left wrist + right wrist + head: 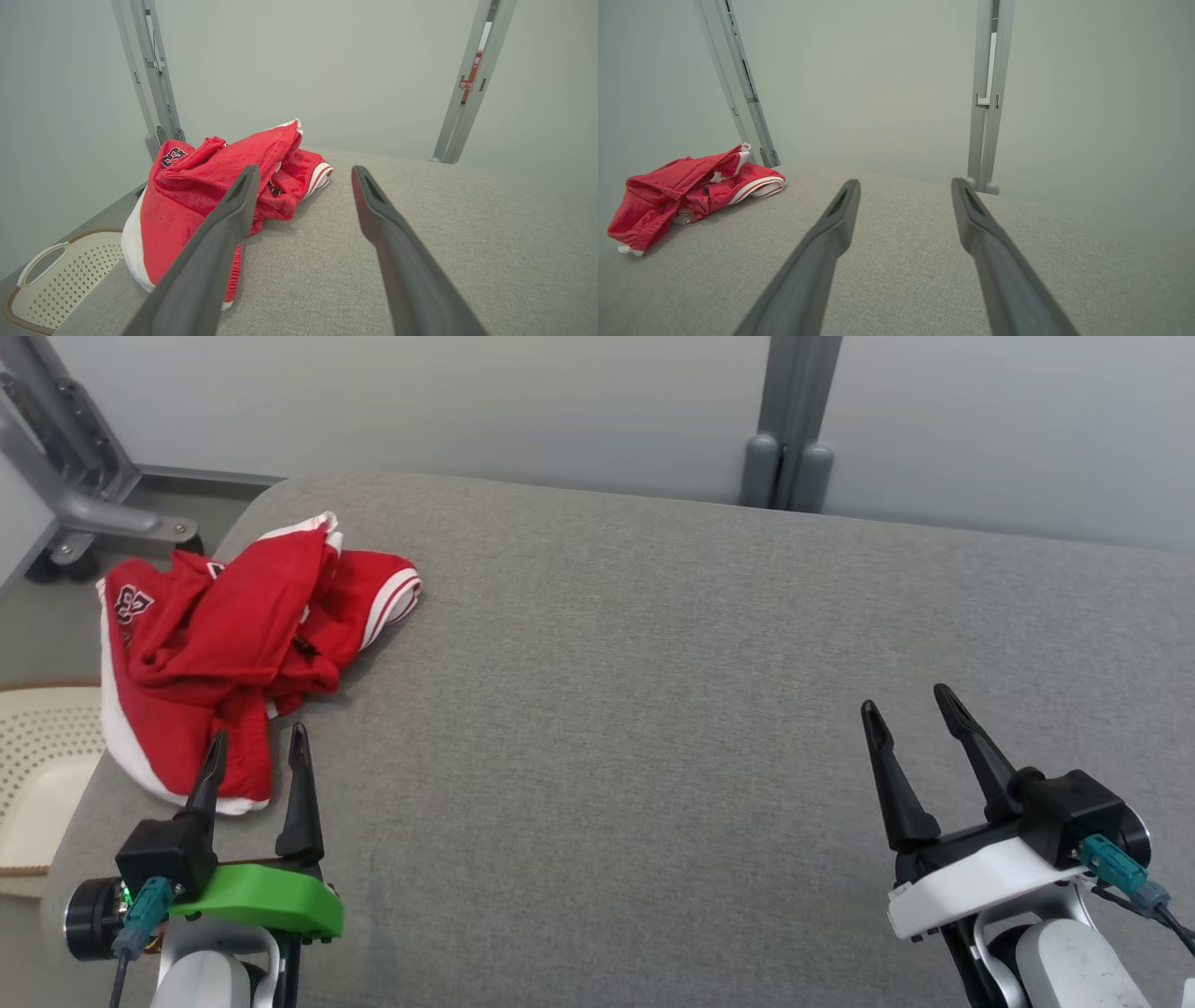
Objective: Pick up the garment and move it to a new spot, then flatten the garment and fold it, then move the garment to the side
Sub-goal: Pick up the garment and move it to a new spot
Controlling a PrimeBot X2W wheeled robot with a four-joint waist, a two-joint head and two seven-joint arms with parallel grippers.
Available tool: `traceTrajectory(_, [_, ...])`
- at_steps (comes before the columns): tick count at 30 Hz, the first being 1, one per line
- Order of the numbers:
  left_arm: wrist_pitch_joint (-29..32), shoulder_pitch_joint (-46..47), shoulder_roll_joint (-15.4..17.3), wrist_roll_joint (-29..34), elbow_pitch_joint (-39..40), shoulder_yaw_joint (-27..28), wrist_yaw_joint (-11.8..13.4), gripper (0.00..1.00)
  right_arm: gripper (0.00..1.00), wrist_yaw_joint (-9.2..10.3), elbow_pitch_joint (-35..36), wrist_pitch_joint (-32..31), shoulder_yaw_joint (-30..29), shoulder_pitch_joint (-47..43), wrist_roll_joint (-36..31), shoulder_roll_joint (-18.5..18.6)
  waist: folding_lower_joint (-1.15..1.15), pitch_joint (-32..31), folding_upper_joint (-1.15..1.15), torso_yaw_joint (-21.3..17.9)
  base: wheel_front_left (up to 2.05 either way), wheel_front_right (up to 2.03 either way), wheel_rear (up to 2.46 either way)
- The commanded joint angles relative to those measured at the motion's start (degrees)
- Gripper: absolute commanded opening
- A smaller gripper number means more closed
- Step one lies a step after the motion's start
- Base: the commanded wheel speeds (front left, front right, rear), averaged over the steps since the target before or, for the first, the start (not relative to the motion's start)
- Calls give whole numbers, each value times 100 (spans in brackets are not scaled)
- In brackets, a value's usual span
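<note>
A crumpled red garment (233, 644) with white trim lies bunched at the far left of the grey padded surface (653, 709), partly hanging over its left edge. My left gripper (259, 743) is open just in front of it, its left fingertip overlapping the hem, nothing between the fingers. In the left wrist view the garment (201, 196) sits ahead and to the left of the left gripper (303, 172). My right gripper (907, 704) stands open over bare fabric at the lower right; its wrist view shows the garment (686, 186) far off to the left of the right gripper (903, 184).
A cream perforated basket (37, 775) sits below the surface's left edge, also in the left wrist view (60, 280). Grey metal frame posts (794, 420) stand against the pale wall behind. A wheeled metal stand (84, 495) is at the far left.
</note>
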State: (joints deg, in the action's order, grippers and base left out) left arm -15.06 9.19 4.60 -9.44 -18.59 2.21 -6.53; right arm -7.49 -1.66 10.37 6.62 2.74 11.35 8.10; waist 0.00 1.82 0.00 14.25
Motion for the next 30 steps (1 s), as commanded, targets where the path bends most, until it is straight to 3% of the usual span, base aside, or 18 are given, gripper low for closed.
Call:
traceTrajectory(1, [-17, -1, 21, 21, 39, 67, 34, 100, 100, -1, 46, -14, 18, 64, -22, 36, 0, 96, 0, 535, 0, 0, 0])
traceTrajectory(9, [-11, -114, -45, -42, 125, 283, 74, 100, 100, -1, 163, -118, 126, 132, -9, 106, 0, 215, 0, 997, 0, 0, 0])
traceTrajectory(19, [-10, 186, -112, -139, 47, 389, 27, 100, 100, -1, 405, -305, 141, 296, -24, 254, 0, 610, 0, 1037, 0, 0, 0])
traceTrajectory(25, [3, 1093, -128, -442, -862, 350, -1, 100, 100, -1, 767, -569, 97, 603, -29, 537, 0, 1332, 0, 884, 0, 0, 0])
traceTrajectory(30, [210, 2007, 23, -677, -2113, 333, -42, 100, 100, -1, 1011, -751, 80, 828, 15, 760, 0, 1885, 0, 701, 0, 0, 0])
